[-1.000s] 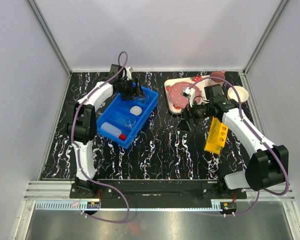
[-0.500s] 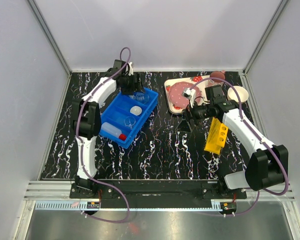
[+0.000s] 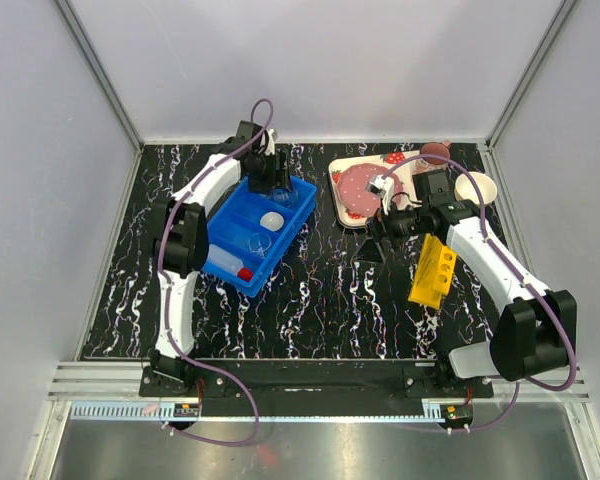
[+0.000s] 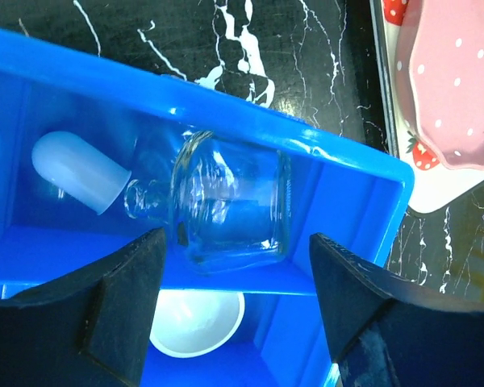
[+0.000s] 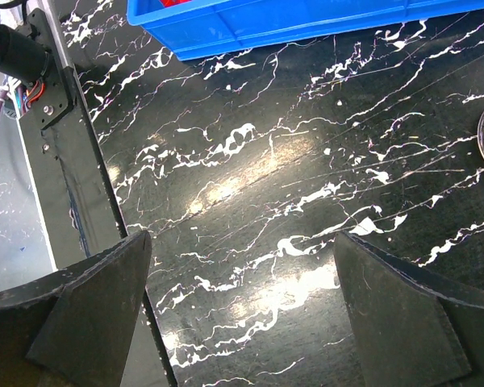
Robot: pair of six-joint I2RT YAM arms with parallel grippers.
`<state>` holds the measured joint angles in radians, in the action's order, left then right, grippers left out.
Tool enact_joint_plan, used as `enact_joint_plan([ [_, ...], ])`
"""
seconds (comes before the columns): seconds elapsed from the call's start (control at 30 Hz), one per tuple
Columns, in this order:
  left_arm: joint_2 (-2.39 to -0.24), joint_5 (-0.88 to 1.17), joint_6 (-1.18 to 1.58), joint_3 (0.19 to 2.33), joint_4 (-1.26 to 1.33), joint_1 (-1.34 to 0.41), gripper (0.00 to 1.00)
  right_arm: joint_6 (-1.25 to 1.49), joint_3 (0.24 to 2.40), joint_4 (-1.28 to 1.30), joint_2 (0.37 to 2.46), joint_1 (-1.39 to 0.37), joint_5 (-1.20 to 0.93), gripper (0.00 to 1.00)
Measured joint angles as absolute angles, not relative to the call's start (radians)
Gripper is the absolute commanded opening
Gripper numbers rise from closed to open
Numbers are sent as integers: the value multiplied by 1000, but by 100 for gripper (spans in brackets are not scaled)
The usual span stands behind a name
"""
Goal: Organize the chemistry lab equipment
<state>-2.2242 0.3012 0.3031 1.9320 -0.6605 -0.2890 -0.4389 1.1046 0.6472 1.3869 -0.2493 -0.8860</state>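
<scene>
A blue bin (image 3: 280, 240) holds a white squeeze bottle (image 3: 223, 263) with a red nozzle, a small white dish (image 3: 271, 220) and a clear beaker (image 3: 261, 241). My left gripper (image 3: 268, 178) hovers open over the bin's far end. In the left wrist view a clear glass beaker (image 4: 234, 201) lies on its side in the far compartment, clear of my fingers (image 4: 113, 314), with the dish (image 4: 195, 322) below it. The yellow holed rack (image 3: 432, 272) lies on the table by my right arm. My right gripper (image 3: 376, 238) is open and empty above bare table (image 5: 250, 201). No thin tubes are visible.
A strawberry-print tray (image 3: 352, 170) with a pink plate sits at the back, right of the bin. A cream bowl (image 3: 474, 187) stands at the far right. A frosted white rounded piece (image 4: 77, 171) lies beside the beaker. The bin's wall (image 5: 306, 20) shows at the top of the right wrist view.
My left arm has swung slightly to the right and back over the bin's far end, and the beaker there now shows free. The right arm has barely moved.
</scene>
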Motion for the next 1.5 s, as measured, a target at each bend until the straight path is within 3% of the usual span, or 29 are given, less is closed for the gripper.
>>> enact_joint_plan([
  [0.6,-2275,127,222,2029,-742,-349,32,-442,1105,647,1387,-239,-886,100],
  [1.07,-2279,-327,-31,2036,-750,-533,24,-443,1104,647,1387,-233,-886,100],
  [1.5,-2345,-555,-142,2035,-715,-579,19,-446,1100,648,1387,-221,-903,100],
])
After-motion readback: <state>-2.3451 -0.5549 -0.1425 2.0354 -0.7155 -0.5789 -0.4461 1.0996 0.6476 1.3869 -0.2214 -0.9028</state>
